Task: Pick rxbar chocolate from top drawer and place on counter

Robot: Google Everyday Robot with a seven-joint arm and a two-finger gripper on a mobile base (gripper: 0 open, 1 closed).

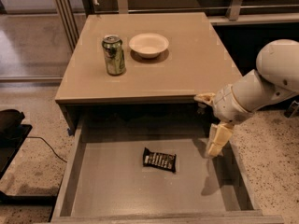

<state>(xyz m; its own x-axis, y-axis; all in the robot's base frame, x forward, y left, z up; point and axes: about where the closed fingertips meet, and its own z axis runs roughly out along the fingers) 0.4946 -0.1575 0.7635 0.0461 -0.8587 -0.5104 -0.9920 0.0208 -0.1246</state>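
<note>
The rxbar chocolate (160,159) lies flat on the grey floor of the pulled-out top drawer (107,190), near its middle, black wrapper with white lettering. My gripper (211,121) hangs over the drawer's right side, just in front of the counter's (187,64) front right corner, to the right of the bar and above it. Its two cream fingers are spread apart and hold nothing. One finger (218,140) points down into the drawer and the other lies by the counter's edge.
A green drink can (114,55) and a white bowl (148,45) stand on the counter's back left. My white arm (271,78) reaches in from the right. Speckled floor lies on both sides, with a black object and cable at the left (11,125).
</note>
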